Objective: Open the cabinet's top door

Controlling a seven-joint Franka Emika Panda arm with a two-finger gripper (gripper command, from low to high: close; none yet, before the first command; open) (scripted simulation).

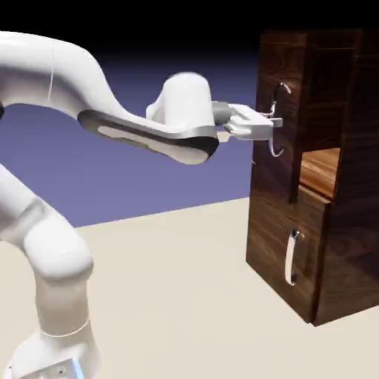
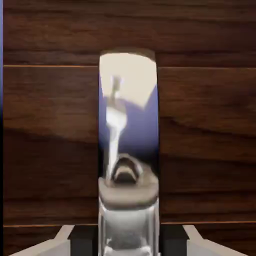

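Gripper (image 1: 272,123): you see it pinching the top handle (image 2: 128,150).
Top door (image 1: 275,111): it stands a little open.
Cabinet (image 1: 348,222): it sits on the counter (image 1: 185,296).

Rendered, evenly lit, both views soft and slightly blurred. Backdrop fades to black at top. Silver handle (image 2: 128,150) between the gripper (image 2: 128,245) tips shows mirror glare. Cabinet (image 1: 340,244) wood dark; bench (image 1: 185,296) bright, no clear shadows.
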